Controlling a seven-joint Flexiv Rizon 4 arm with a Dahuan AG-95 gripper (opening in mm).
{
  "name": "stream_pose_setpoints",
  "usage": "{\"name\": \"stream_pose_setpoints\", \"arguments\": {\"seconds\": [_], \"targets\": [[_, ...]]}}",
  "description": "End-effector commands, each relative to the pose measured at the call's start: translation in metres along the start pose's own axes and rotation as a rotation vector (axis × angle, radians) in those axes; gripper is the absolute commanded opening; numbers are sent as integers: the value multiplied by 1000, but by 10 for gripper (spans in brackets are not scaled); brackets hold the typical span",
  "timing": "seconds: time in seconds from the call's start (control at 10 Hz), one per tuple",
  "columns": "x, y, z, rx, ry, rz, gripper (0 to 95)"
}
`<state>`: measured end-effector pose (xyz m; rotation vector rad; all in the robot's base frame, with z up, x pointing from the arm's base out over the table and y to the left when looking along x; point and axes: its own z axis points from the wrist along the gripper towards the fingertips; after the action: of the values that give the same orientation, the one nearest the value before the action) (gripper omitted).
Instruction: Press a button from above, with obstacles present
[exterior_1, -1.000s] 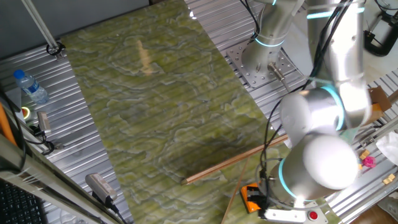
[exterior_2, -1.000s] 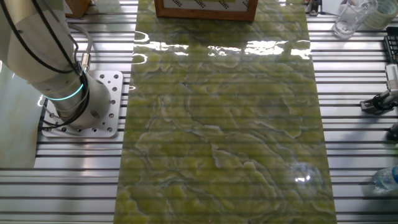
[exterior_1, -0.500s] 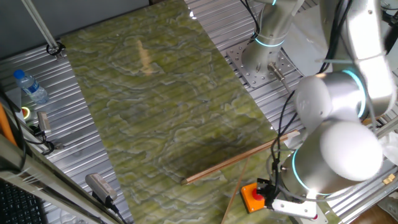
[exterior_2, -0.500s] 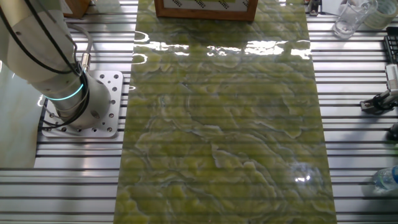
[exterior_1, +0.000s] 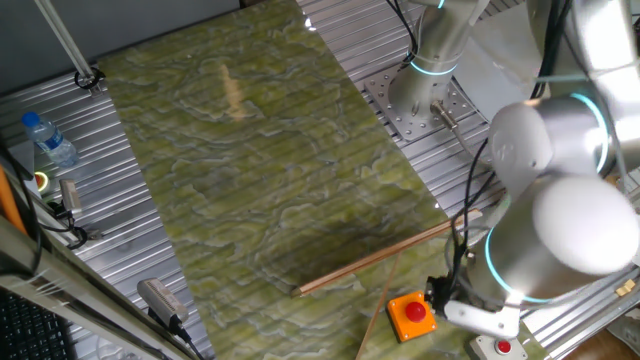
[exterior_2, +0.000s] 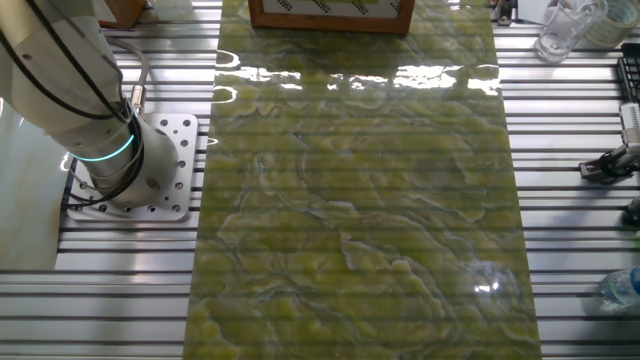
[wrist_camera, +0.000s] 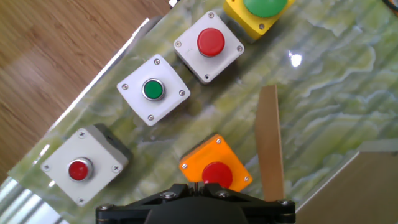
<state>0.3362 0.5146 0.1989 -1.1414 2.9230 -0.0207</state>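
Note:
The button (exterior_1: 412, 313), an orange square box with a round red cap, sits near the front edge of the green mat. It also shows in the hand view (wrist_camera: 216, 168), just ahead of my fingertips. The long stick (exterior_1: 385, 253) lies slantwise behind the button. The shorter stick (exterior_1: 375, 322) lies to its left and shows upright in the hand view (wrist_camera: 269, 146). My gripper (wrist_camera: 199, 185) hangs above the button's near edge, its fingertips meeting at a thin seam, holding nothing. In the fixed view the gripper (exterior_1: 438, 297) is visible just right of the button.
A white-grey box with a red cap (wrist_camera: 208, 43), a green-capped box (wrist_camera: 152, 91), a grey red-capped box (wrist_camera: 81, 168) and a yellow box (wrist_camera: 258, 11) stand beyond the button. A water bottle (exterior_1: 48, 138) stands at the far left. The arm base (exterior_2: 115, 160) stands on the slotted table.
The arm has swung to the right, away from the camera's line. The orange button, mostly covered a second ago, now shows whole. The sticks have not moved.

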Motion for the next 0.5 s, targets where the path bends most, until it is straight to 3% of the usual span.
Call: {"name": "stream_pose_setpoints", "arguments": {"seconds": [0.1,0.4,0.5], "targets": [[7,10,-14,-2,1,38,0],[11,15,-21,-1,15,49,0],[11,15,-21,28,33,71,0]]}}
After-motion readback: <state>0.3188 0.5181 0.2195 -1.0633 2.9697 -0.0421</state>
